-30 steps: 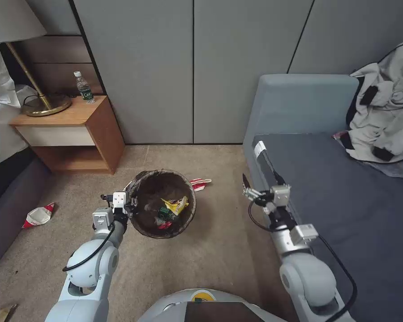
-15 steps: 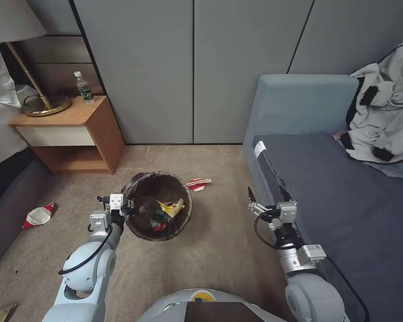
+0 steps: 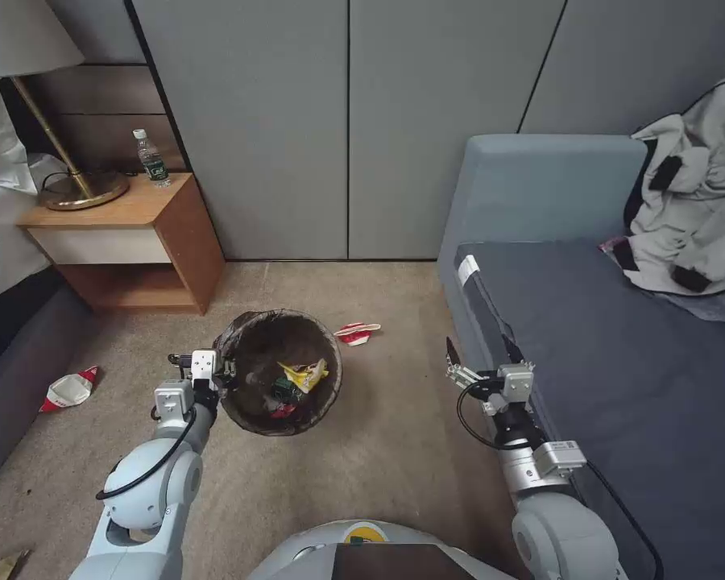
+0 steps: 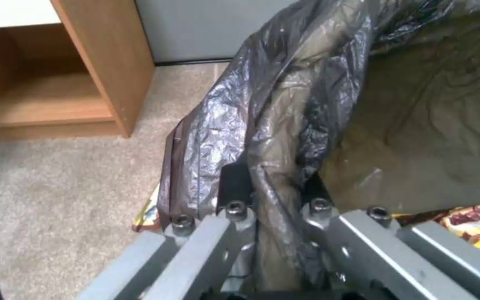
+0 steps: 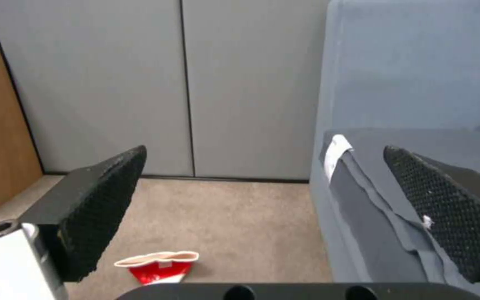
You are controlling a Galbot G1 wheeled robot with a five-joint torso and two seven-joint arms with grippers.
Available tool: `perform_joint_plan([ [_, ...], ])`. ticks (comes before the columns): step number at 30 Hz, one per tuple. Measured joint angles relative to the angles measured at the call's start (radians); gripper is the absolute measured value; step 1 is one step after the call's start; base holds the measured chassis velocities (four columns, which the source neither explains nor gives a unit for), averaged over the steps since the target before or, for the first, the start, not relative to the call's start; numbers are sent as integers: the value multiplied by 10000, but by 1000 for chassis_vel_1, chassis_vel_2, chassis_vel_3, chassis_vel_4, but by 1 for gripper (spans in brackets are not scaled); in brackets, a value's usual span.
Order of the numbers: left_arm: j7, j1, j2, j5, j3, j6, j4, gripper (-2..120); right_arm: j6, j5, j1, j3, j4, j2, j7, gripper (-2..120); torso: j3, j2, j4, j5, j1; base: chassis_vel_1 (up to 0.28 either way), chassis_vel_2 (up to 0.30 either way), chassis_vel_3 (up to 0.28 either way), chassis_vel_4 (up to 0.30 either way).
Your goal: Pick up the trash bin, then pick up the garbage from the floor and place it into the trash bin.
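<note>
Here the left gripper (image 3: 224, 372) is clamped on the bag-lined rim of the trash bin (image 3: 254, 411), which holds a yellow wrapper (image 3: 304, 374); the right gripper (image 3: 477, 358) hangs spread wide beside the grey sofa (image 3: 620, 354). Crushed red-and-white cups lie on the carpet (image 3: 395, 451); one (image 3: 357, 332) just right of the bin, another (image 3: 69, 388) well to its left.

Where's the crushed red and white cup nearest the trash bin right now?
In the head view the crushed cup lies on the floor just right of the trash bin, toward the sofa, ahead of the right gripper.
</note>
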Motion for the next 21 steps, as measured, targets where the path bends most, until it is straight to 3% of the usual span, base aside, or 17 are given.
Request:
perform_joint_plan([
  [21, 11, 18, -1, -51, -141, -12, 99, 3, 111, -3, -31, -135, -110, 76, -12, 100, 1, 0, 1, 1, 0, -98, 95, 101, -100],
])
